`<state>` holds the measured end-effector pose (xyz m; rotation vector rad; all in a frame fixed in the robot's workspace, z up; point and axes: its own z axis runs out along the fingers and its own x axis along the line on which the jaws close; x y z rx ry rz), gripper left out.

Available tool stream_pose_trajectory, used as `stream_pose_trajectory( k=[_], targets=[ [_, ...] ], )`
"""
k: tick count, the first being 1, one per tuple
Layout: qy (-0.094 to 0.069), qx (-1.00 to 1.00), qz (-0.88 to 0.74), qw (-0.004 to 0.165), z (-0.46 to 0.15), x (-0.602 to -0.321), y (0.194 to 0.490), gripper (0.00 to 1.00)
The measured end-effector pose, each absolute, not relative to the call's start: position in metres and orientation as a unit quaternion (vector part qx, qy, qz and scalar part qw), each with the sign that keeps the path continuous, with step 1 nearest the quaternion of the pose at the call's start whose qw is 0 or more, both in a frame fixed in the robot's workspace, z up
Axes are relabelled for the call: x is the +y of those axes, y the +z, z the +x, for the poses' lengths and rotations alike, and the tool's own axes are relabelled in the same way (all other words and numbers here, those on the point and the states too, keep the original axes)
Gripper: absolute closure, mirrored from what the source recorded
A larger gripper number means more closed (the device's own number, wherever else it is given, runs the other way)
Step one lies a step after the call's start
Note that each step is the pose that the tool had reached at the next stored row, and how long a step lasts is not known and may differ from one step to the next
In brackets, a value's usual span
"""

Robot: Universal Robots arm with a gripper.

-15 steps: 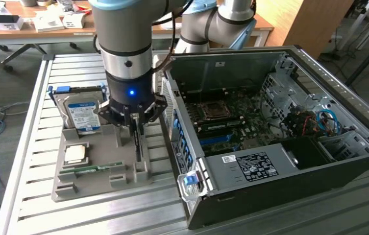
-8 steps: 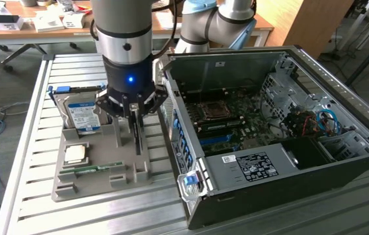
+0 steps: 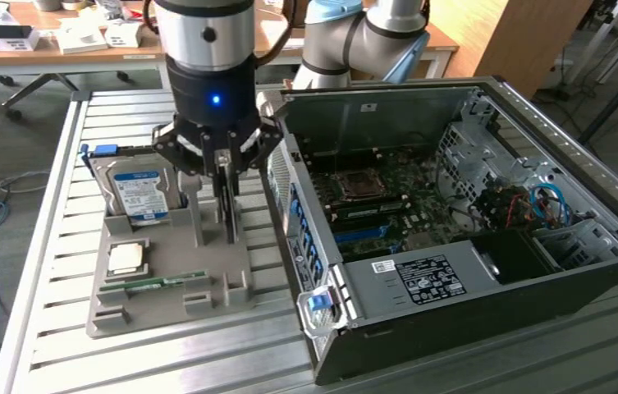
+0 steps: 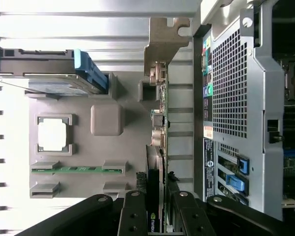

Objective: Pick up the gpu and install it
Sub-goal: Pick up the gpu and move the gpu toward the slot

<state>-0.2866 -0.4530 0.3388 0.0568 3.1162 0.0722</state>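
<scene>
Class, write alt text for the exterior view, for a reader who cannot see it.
A robot arm's gripper holds a black graphics card upright above a grey parts holder on a slatted table, beside an open computer case.

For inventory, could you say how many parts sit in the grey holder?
3: hard drive farthest back, processor midway, RAM stick nearest; the gpu is in the gripper.

The exterior view looks down from high up, with the grey holder [image 3: 167, 304] at 9 o'clock and the case [image 3: 451, 345] at 3 o'clock. The wrist view (riding just above the gripper [image 4: 160, 199]) faces straight down, close, sharing the grey holder, gpu [image 4: 155, 167] and case rear.
</scene>
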Motion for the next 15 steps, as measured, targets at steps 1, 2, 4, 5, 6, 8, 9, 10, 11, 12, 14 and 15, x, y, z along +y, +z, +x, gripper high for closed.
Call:
stream_pose_trajectory(
  k=[1,2,4,5,6,8,9,10,11,12,14,15],
  targets=[
    [0.023,0.999,0.018,0.012,-0.287,-0.453,0.343,0.74],
    [0.023,0.999,0.018,0.012,-0.287,-0.453,0.348,0.74],
    [0.023,0.999,0.018,0.012,-0.287,-0.453,0.357,0.74],
    [0.023,0.999,0.018,0.012,-0.287,-0.453,0.361,0.74],
    [0.023,0.999,0.018,0.012,-0.287,-0.453,0.365,0.74],
    [0.023,0.999,0.018,0.012,-0.287,-0.453,0.374,0.74],
    [0.023,0.999,0.018,0.012,-0.287,-0.453,0.378,0.74],
    [0.023,0.999,0.018,0.012,-0.287,-0.453,0.383,0.74],
    [0.023,0.999,0.018,0.012,-0.287,-0.453,0.387,0.74],
    [0.023,0.999,0.018,0.012,-0.287,-0.453,0.390,0.74],
    [0.023,0.999,0.018,0.012,-0.287,-0.453,0.397,0.74],
    [0.023,0.999,0.018,0.012,-0.287,-0.453,0.401,0.74]
  ],
)
